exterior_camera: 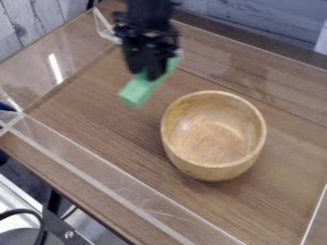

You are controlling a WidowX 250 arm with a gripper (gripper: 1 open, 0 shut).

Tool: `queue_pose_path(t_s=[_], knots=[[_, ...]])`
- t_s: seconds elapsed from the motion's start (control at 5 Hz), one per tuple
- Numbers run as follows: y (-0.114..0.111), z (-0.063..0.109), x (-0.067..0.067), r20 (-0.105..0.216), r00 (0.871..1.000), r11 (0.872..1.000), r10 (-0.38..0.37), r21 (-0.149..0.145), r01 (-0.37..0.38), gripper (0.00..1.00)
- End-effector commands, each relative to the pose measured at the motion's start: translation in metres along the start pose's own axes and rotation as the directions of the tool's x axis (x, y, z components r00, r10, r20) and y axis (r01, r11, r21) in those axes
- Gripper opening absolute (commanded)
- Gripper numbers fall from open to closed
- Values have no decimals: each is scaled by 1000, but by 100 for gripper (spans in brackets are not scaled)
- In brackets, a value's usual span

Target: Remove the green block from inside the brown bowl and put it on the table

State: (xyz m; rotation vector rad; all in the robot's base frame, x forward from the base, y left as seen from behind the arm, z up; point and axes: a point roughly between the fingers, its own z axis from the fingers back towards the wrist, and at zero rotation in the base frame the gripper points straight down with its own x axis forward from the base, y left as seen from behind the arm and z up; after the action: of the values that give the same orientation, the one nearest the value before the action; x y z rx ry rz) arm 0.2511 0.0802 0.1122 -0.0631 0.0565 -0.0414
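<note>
My gripper [149, 69] hangs over the table [90, 115] to the left of the brown bowl [213, 134], pointing down and shut on the green block [138, 89]. The block is a small bright green bar held around its middle, its lower end sticking out below the fingers, clear of the tabletop. Nothing lies inside the light tan wooden bowl, which sits at the centre right.
Low clear acrylic walls [76, 158] edge the tabletop on the left and front. A clear acrylic corner piece [118, 26] stands at the back left. A black cable or wheel [38, 230] shows below the table's front edge.
</note>
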Motion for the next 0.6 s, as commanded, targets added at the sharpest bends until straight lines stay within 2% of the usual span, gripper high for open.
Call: queue_pose_path(t_s=[0.0,0.4], knots=[[27,7,-8,56,998,999,21,41,-23,0],[47,-28,-21,0,1000,997,25,67,-25,0]])
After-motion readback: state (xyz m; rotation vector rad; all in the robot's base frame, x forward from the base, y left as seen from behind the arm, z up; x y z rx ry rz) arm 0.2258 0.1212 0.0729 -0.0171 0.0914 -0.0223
